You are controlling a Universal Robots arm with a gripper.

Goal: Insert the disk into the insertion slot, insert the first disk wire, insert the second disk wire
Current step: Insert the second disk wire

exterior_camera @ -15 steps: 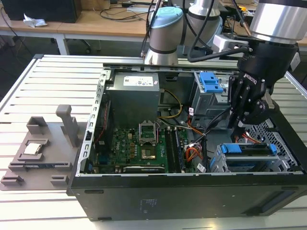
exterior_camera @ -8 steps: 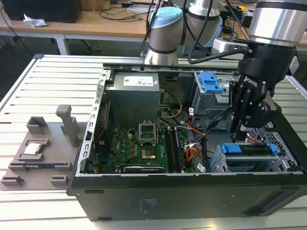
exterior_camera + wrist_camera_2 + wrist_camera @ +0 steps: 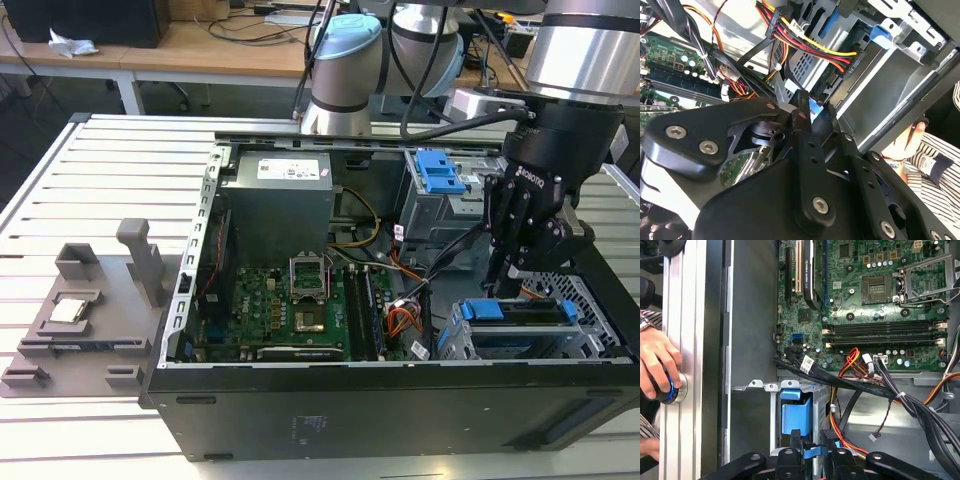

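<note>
The claw [image 3: 497,288] is hovering right above the disk [image 3: 522,312] sitting in the slot [image 3: 592,300] directly below, and is closing on what looks like a blue wire [image 3: 812,451]

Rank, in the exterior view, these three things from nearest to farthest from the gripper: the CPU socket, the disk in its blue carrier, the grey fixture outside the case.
Measured from the gripper:
1. The disk in its blue carrier, just beneath it.
2. The CPU socket, toward the view's middle.
3. The grey fixture, far at the exterior view's left.
</note>
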